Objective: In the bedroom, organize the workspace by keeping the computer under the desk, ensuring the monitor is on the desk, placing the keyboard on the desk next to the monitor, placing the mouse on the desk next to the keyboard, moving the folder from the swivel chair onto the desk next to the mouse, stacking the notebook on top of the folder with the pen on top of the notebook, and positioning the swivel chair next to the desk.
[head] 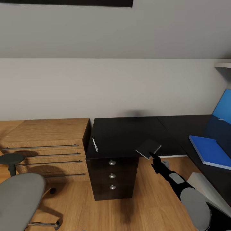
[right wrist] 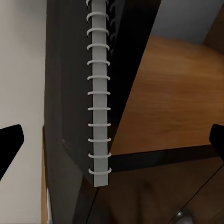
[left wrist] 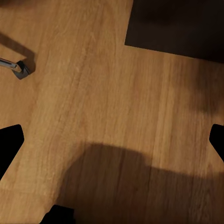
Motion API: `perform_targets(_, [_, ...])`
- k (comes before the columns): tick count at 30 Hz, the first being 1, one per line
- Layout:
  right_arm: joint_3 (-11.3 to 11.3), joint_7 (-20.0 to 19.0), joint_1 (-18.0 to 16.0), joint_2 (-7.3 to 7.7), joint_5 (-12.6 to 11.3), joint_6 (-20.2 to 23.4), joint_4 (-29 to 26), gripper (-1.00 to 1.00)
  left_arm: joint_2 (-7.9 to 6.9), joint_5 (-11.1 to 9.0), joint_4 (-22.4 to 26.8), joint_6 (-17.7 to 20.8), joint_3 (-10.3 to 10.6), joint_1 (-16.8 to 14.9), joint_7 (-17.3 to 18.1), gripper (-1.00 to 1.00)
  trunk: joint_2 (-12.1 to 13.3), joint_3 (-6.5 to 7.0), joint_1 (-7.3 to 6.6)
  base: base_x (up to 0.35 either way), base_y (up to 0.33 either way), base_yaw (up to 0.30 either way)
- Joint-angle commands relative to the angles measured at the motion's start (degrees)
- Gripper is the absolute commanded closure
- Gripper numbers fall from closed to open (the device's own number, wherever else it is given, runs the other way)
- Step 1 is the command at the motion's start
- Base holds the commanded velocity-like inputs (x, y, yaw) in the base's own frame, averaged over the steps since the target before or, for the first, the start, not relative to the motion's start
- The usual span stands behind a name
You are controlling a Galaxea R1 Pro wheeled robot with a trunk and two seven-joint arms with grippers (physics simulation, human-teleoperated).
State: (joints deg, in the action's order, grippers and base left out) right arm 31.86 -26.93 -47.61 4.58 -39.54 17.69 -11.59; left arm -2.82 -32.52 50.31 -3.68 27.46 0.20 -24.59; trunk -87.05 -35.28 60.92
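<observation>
While the notebook (head: 148,148) is lying at the near edge of the tabletop (head: 128,134) with the right tool spread open around it, its spiral binding (right wrist: 99,93) is seen edge-on in the right wrist view. The pen (head: 95,144) is found lying at the tabletop's left edge, above the three-drawer pedestal (head: 112,175). The folder (head: 210,150) is laid flat on the right wing of the tabletop. The chair (head: 19,200) is placed at the near left, in front of a wooden dresser (head: 45,144). The left tool (left wrist: 112,144) is seen spread over the wood floor (left wrist: 112,93).
</observation>
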Motion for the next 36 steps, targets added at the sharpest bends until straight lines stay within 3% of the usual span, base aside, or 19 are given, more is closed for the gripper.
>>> perform_targets(1, [0.22, -0.06, -0.03, 0.00, -0.36, 0.47, -0.01, -1.00, -0.08, -0.61, 0.07, -0.37, 0.31, -0.03, -0.37, -1.00, -0.03, -0.04, 0.00, 0.000, 0.000, 0.000])
perform_targets(36, [0.13, -0.06, -0.03, -0.25, -0.36, 0.50, -0.01, -1.00, -0.08, -0.52, 0.05, -0.37, 0.36, -0.03, -0.32, -1.00, -0.03, -0.04, 0.00, 0.000, 0.000, 0.000])
